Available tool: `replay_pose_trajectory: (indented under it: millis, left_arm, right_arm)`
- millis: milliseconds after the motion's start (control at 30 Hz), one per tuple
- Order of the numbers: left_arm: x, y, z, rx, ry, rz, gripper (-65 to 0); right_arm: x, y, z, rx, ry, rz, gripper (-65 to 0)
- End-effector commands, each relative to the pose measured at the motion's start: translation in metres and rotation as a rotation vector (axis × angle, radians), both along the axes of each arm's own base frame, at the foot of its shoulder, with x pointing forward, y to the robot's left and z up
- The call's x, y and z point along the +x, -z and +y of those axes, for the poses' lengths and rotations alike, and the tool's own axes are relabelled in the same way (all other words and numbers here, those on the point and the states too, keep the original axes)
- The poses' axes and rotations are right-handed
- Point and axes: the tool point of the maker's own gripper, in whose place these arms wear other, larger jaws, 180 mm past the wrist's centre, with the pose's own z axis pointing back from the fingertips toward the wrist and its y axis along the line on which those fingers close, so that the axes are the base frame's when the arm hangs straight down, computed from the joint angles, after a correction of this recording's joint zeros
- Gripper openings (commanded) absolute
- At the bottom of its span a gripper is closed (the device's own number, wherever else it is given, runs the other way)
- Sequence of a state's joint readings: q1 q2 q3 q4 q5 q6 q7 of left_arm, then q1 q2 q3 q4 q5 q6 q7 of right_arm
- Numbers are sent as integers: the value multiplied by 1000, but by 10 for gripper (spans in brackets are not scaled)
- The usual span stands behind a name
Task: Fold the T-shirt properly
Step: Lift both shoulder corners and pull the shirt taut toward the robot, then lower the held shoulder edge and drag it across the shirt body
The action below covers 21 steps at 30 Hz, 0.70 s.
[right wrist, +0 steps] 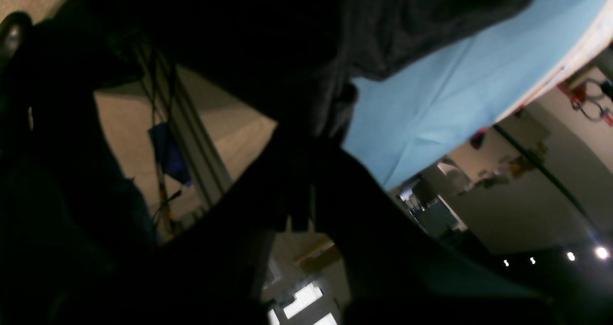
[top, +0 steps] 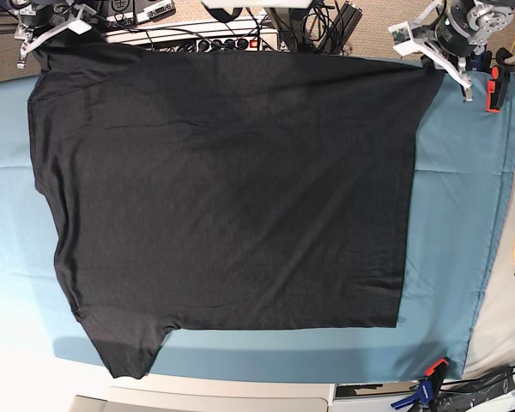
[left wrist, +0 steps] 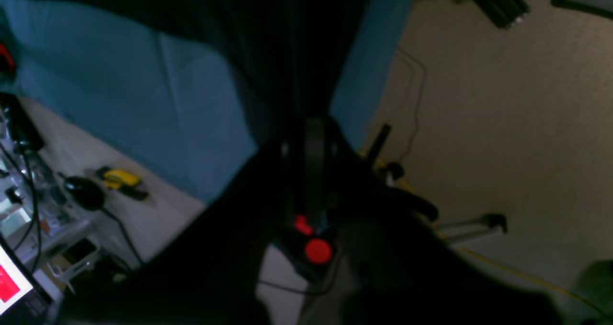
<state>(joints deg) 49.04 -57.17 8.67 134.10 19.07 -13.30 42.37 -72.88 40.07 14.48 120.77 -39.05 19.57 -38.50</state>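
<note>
no readable text, labels, brands or numbers anywhere, T-shirt [top: 232, 189] showing a plain dark side, laptop screen [left wrist: 12, 282] beside it too blurred to read

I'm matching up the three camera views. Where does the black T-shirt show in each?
Base: T-shirt spread flat, covering most of the picture.
Left wrist: dark fabric hanging top centre.
Right wrist: dark fabric along the top.
Shared landmark: the blue table cloth.
</note>
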Motion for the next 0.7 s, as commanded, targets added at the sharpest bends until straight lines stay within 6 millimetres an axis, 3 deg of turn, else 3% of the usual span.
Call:
replay_pose_trajectory:
  millis: [0, 367, 667]
  left_arm:
    - [7, -7, -1, 4, 13, -34, -650]
    - [38, -20, -2, -1, 15, -129, -650]
    - [67, -36, -6, -22, 23, -219, -650]
  right_arm:
    - [14, -9, -1, -19, -16, -50, -650]
    - [97, -36, 3, 36, 9, -337, -650]
    - [167, -72, 16, 170, 27, -574, -650]
